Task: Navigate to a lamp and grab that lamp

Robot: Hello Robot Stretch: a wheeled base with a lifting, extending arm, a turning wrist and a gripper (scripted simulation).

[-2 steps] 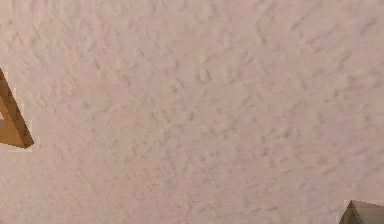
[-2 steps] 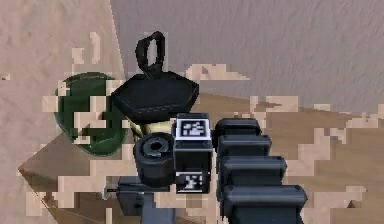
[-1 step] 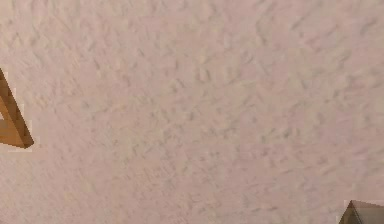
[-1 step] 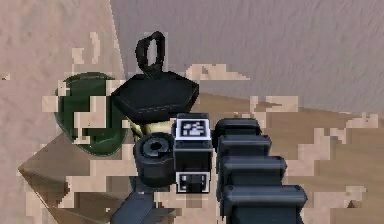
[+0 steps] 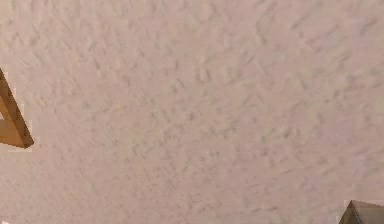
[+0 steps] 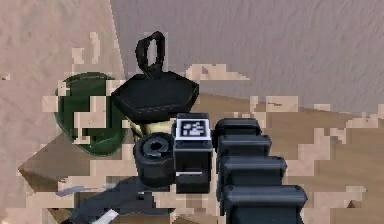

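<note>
The grab step looks under way: the black, loop-handled lamp (image 6: 155, 90) stands on the bench (image 6: 340, 140), near the hand (image 6: 120, 198). Whether the hand holds anything cannot be told. Next, it likely must settle on the lamp and lift.

Forward near beige surface (image 5: 200, 110), side over arm (image 6: 255, 175)

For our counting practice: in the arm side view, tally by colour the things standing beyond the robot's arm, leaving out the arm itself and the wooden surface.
Black: 1, the lamp with a loop on top
Green: 1, the round thing to the lamp's left in the picture
Total: 2
</note>
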